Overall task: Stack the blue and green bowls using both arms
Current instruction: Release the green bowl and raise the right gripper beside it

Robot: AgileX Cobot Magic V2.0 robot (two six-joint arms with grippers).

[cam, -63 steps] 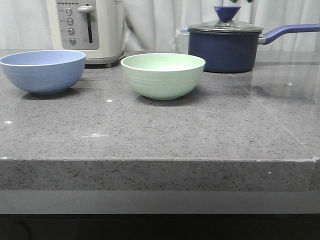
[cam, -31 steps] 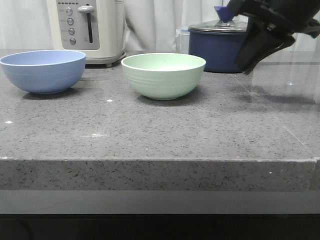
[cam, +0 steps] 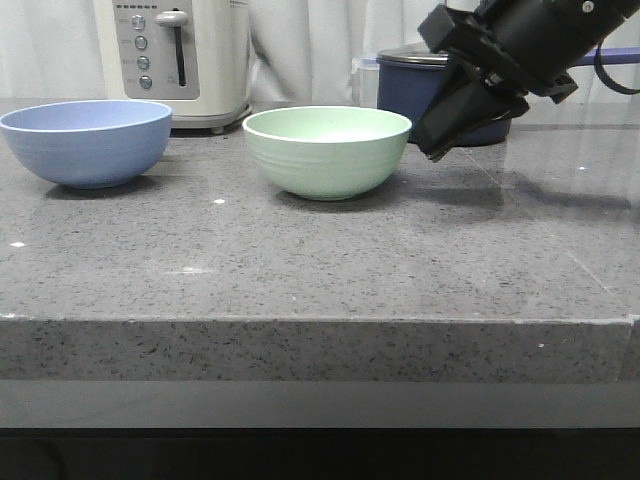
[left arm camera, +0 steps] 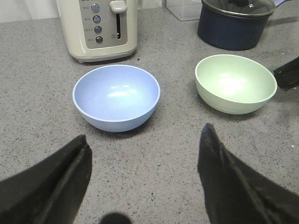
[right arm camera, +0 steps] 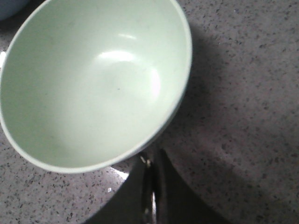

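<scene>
We see the blue bowl (cam: 86, 142) standing upright on the grey speckled counter (cam: 320, 270) at its left side, just in front of the cream toaster (cam: 172, 60), and the green bowl (cam: 327, 150) standing upright near the middle of the counter, well apart from the blue one. Both bowls are empty and neither sits inside the other. Behind the green bowl and to its right we can make out the dark navy saucepan (cam: 412, 90), partly hidden by our right arm. The right gripper (cam: 434, 148) reaches in from the upper right and tilts downward, its tip just beside the right rim of the green bowl; from the front view we cannot tell whether it touches the rim. In the right wrist view the green bowl (right arm camera: 96, 81) fills most of the picture, and the two dark fingers (right arm camera: 135, 191) lie pressed together with only a thin seam between them, holding nothing, close under the bowl's rim. In the left wrist view our left gripper (left arm camera: 145, 182) hovers above the counter with its fingers (left arm camera: 65, 182) spread wide and empty; the blue bowl (left arm camera: 116, 97) lies ahead between them and the green bowl (left arm camera: 235, 83) beside it, with a black corner of the right gripper (left arm camera: 287, 74) at that bowl's far edge.
</scene>
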